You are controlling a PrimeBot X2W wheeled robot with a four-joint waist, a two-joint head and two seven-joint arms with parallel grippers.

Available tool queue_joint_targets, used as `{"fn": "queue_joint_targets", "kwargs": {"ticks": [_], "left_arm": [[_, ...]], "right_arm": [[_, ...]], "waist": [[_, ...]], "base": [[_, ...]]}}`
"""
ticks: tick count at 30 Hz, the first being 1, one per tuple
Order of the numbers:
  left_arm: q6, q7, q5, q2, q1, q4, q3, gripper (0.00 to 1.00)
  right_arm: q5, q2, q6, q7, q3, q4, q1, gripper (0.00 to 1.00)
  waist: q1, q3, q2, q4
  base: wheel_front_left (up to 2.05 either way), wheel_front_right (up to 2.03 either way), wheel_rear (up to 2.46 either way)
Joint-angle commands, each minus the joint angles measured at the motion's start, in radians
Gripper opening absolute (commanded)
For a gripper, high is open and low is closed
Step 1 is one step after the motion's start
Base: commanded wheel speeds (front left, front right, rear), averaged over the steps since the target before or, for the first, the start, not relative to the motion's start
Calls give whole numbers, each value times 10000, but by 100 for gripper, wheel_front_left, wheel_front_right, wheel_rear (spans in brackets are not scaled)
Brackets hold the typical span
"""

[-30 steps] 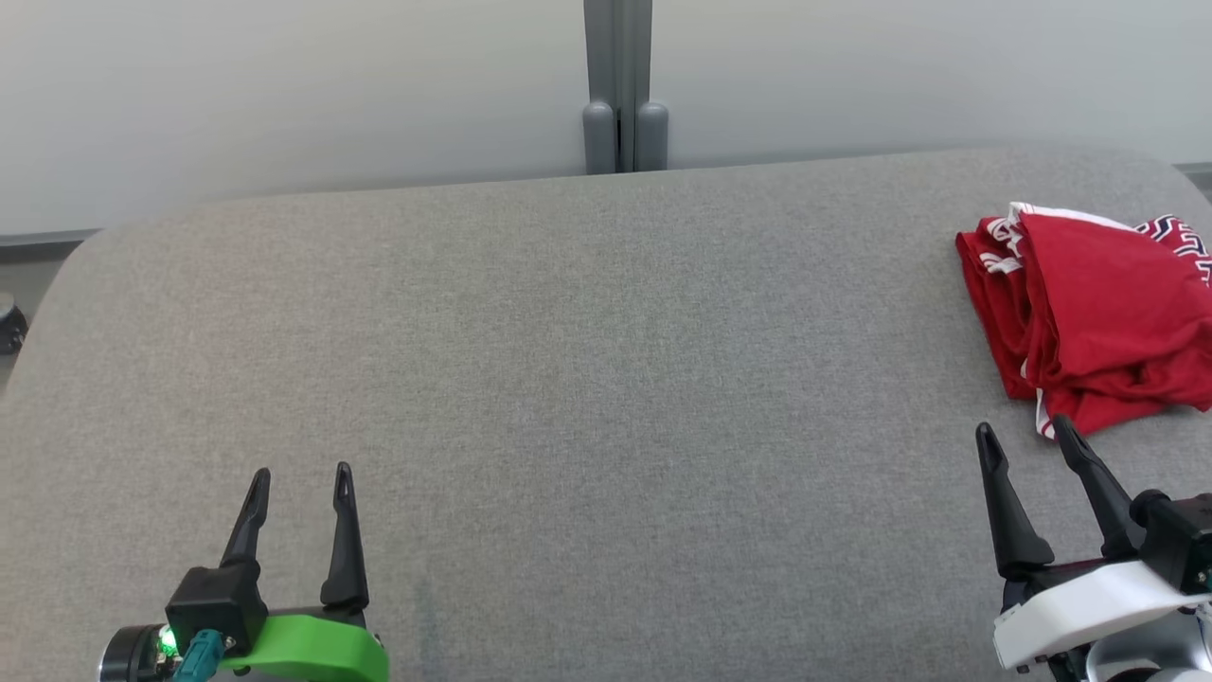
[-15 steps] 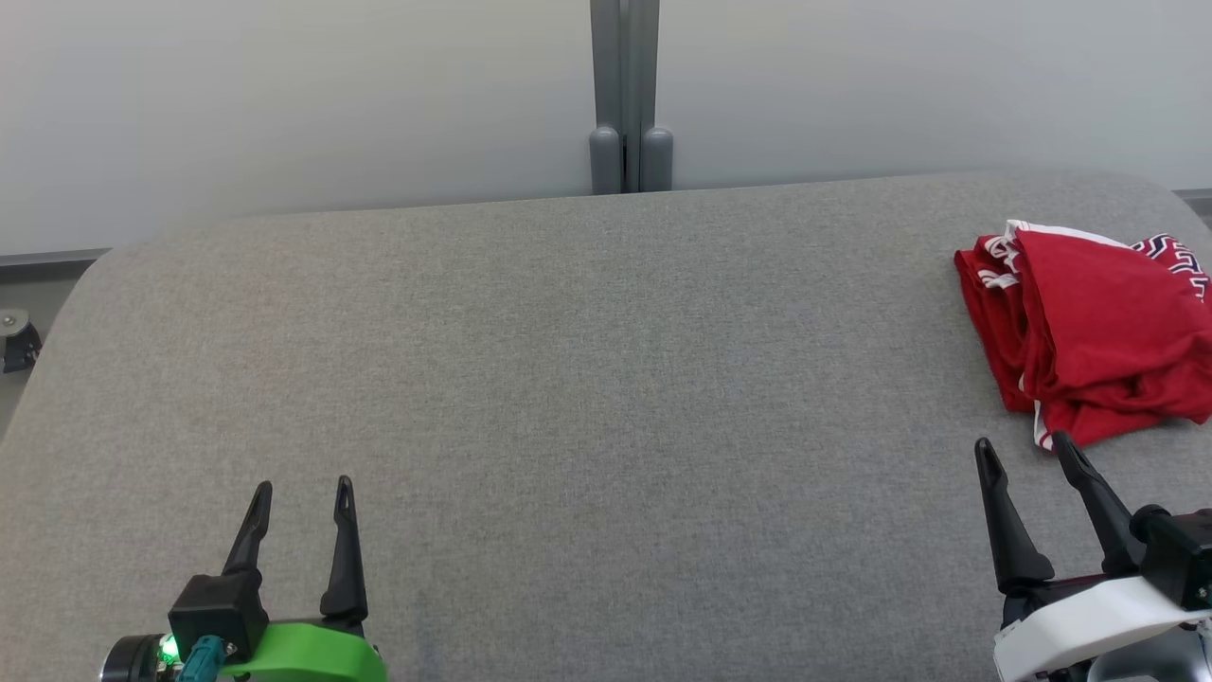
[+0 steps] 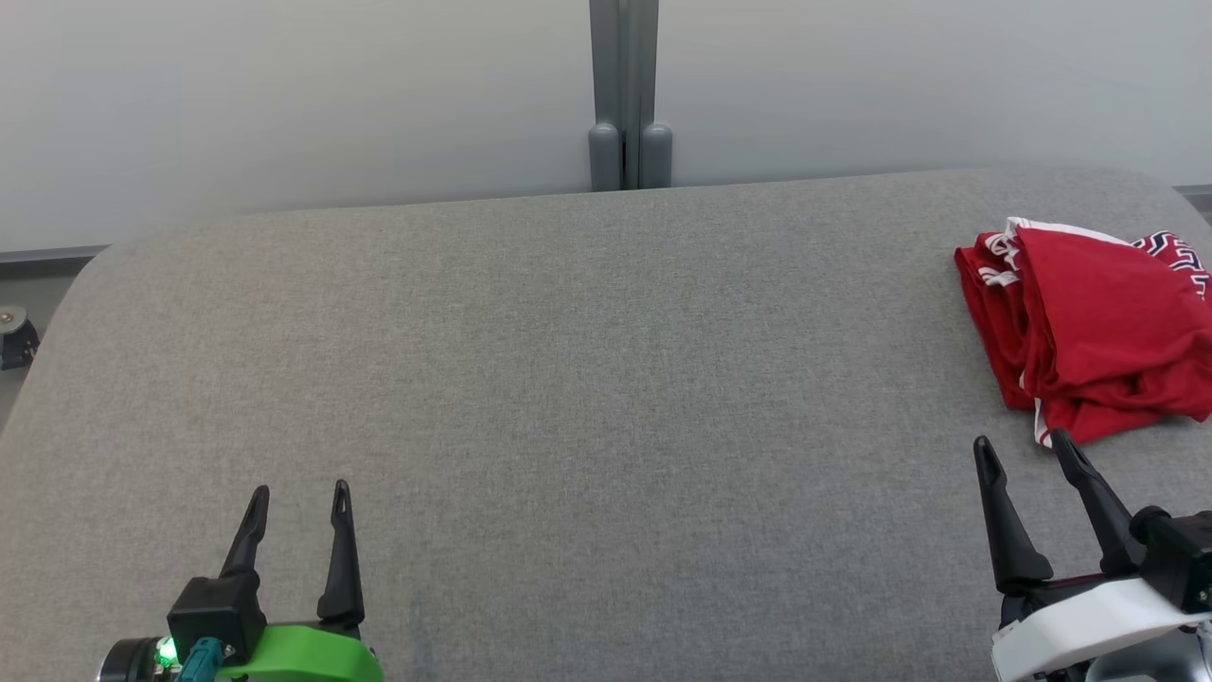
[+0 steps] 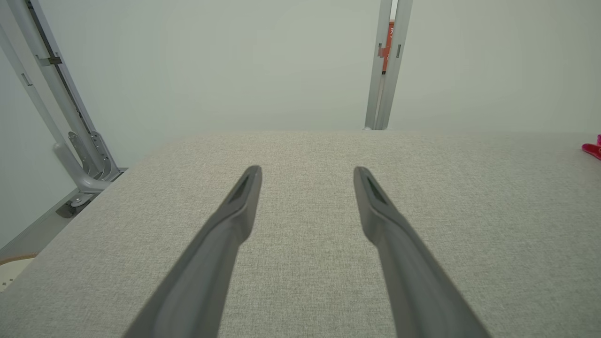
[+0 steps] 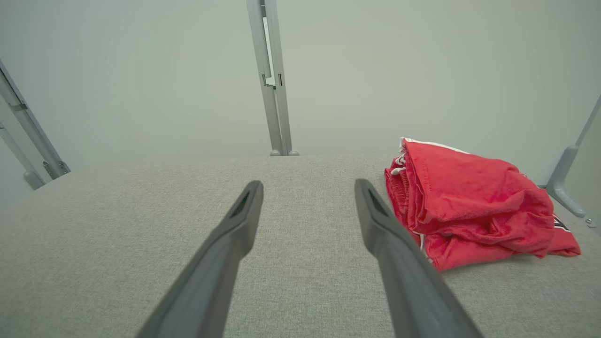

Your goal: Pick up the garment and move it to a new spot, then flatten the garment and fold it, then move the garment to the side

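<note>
The left claw (image 3: 299, 489) stands with its two dark fingers spread apart and nothing between them, over the grey fabric-covered tabletop (image 3: 606, 379). The right claw (image 3: 1021, 440) is likewise spread wide and empty. The loosely folded red cloth garment (image 3: 1089, 322), edged with white and dark patterned trim, lies in a layered bundle just ahead of the right claw and to its outer side. Its near hem is just beside the outer fingertip. It lies well apart from the left claw, far off to that claw's right.

The right wrist view gives the bundle's folds and height beside the right-hand finger, with a grey angled metal bracket (image 5: 566, 180) behind it. The left wrist view catches a red sliver of the garment (image 4: 590, 149) at its right edge, and slanted grey metal struts (image 4: 70, 136) off to the claw's left. A grey upright metal post (image 3: 623, 95) stands beyond the tabletop's far edge, ahead of both claws.
</note>
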Motion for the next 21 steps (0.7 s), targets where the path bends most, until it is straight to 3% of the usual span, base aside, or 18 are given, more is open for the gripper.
{"fn": "queue_joint_targets", "kwargs": {"ticks": [1, 2, 6, 21], "left_arm": [[39, -64, -55, 45, -63, 20, 28, 100], [30, -63, -78, 33, -62, 23, 36, 0], [-28, 23, -230, -143, 54, 211, -6, 0], [-598, 669, -2733, -456, -253, 393, 677, 0]], "right_arm": [[33, -10, -8, -59, 5, 8, 24, 100], [47, 3, -8, -86, 5, 14, 31, 0], [173, 74, 0, -25, 46, 268, 5, 0], [3069, 87, -1, 129, 59, 1078, -592, 0]], "waist": [[0, 4, 0, 4], [0, 6, 0, 6], [0, 8, 0, 1], [0, 14, 0, -32]], "base": [[0, 0, 0], [0, 0, 0], [0, 0, 0], [0, 0, 0]]}}
